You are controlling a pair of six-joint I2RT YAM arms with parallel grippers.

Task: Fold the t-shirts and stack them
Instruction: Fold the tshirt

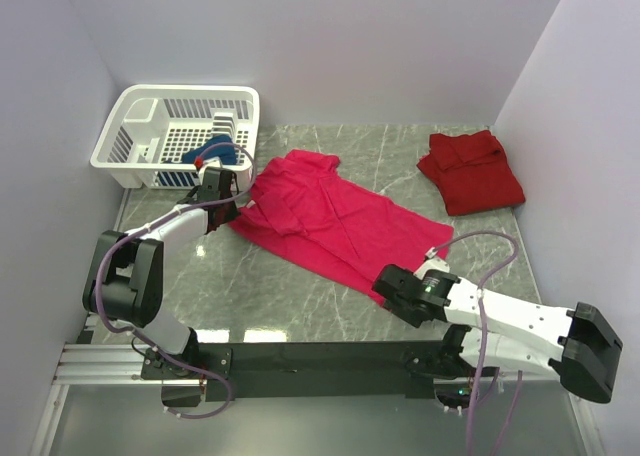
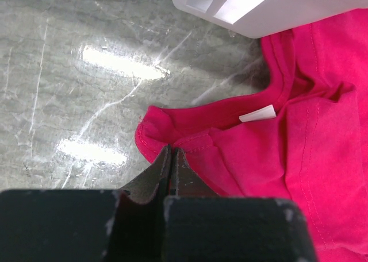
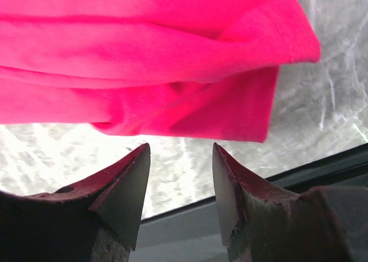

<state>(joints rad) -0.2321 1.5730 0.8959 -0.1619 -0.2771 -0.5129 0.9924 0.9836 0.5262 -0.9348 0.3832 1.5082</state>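
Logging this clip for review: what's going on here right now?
Two robot arms are working on a bright magenta cloth t-shirt spread on the grey marble table. The left claw is shut, its tips at the shirt's edge at the collar end; whether it pinches cloth is unclear. The right claw is open, just short of the opposite hem, not touching. A darker red cloth t-shirt lies roughly folded at the far right, and a dark blue t-shirt sits in the white plastic lattice basket.

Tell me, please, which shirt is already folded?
The dark red shirt, a compact bundle at the far right; the magenta shirt lies spread out, and the blue shirt sits bunched in the basket.
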